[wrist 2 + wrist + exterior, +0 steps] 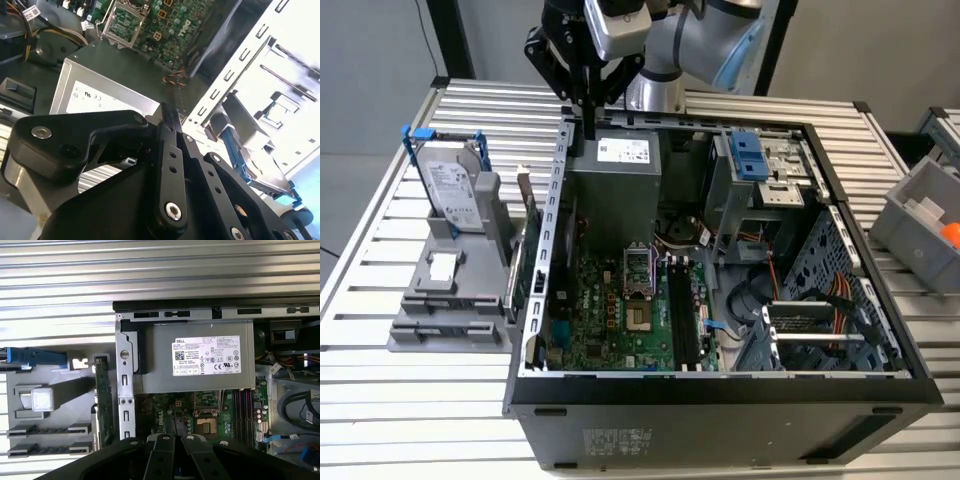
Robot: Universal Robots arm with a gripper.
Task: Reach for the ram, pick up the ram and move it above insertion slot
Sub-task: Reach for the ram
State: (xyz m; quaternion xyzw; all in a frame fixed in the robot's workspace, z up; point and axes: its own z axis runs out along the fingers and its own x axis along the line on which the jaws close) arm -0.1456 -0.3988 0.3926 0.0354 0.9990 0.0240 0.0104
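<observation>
The reach is the step in hand. In the exterior view the gripper (588, 128) hangs over the power supply (615, 190), at the case's (720, 415) far corner on that view's left. Its jaws look pressed together and hold nothing. The ram (102, 405) stands on edge in the grey holder (450, 300) on the table (410, 410), just outside the case wall and well apart from the gripper. The slots (683, 320) look empty. A grasp, I judge, calls for opened jaws set square across the stick's thin top edge.
</observation>
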